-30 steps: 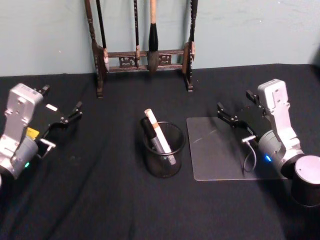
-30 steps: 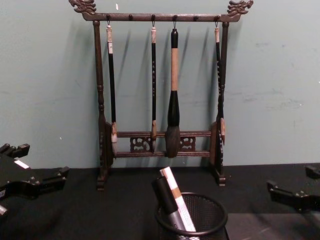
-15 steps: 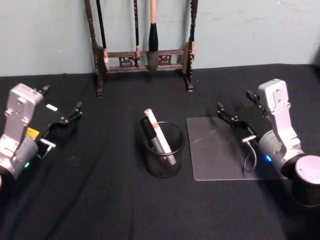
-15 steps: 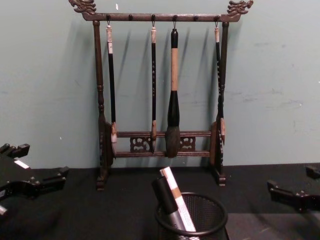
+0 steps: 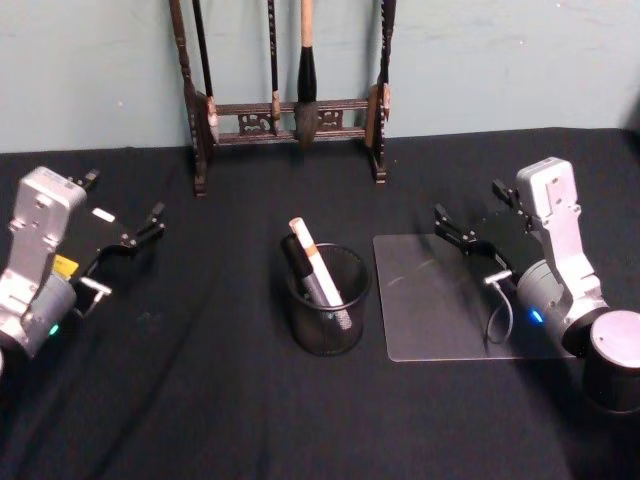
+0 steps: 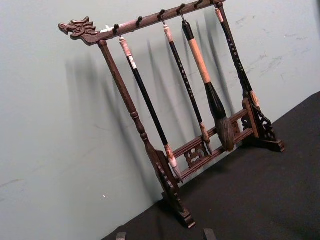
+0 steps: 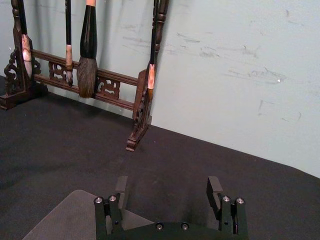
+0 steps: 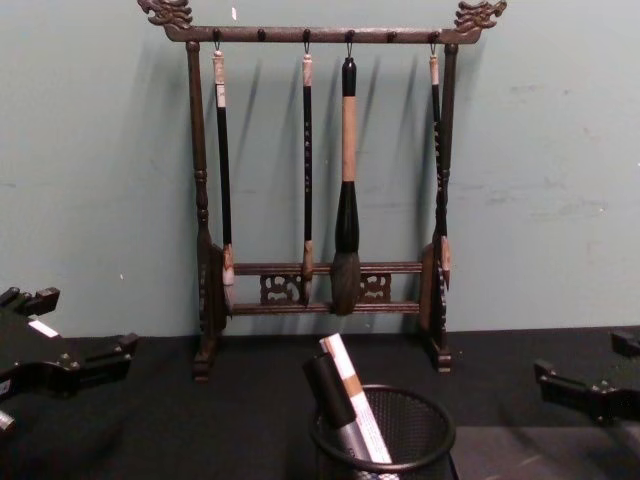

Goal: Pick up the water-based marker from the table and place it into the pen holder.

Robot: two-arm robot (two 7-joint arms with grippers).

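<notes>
The pen holder (image 5: 348, 322), a round black mesh cup, stands at the middle of the black table, also low in the chest view (image 8: 410, 432). Two markers lean in it toward my left: a white one with a brown band (image 5: 312, 259) (image 8: 350, 394) and a dark one (image 5: 296, 261) (image 8: 328, 390). I cannot tell which is the water-based marker. My left gripper (image 5: 125, 197) (image 8: 85, 322) hangs open and empty well to the left of the cup. My right gripper (image 5: 470, 203) (image 7: 168, 187) (image 8: 585, 358) is open and empty to the right, above the clear sheet.
A tall dark wooden brush rack (image 5: 290, 118) (image 8: 330, 280) with several hanging brushes stands at the back against the green wall. A clear plastic sheet (image 5: 440, 300) lies flat just right of the cup. Bare black cloth lies between cup and left gripper.
</notes>
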